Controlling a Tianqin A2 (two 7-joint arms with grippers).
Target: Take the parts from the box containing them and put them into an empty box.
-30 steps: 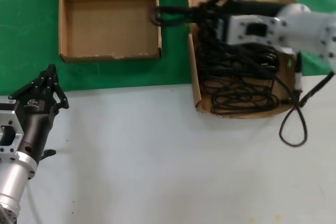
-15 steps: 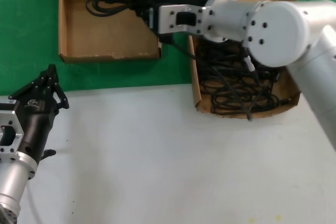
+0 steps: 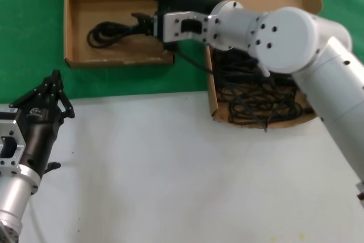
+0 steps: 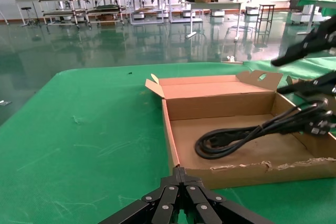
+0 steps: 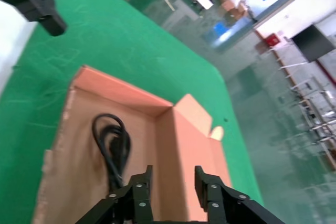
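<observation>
The right gripper (image 3: 143, 5) hangs over the right end of the smaller, shallow brown cardboard box (image 3: 77, 61), its black fingers (image 5: 142, 182) spread apart with nothing between them. Just beyond its fingertips, on that box's floor, lies one looped bundle of thin black power cord (image 3: 108, 31), its loop end pointing away from the gripper. Behind the gripper, under the arm, the larger, deeper brown cardboard box (image 3: 212, 102) holds a tangled heap of black cords (image 3: 256, 92). The left gripper (image 3: 50, 98) is parked well apart, over the green cloth's edge, its fingers closed to a point.
</observation>
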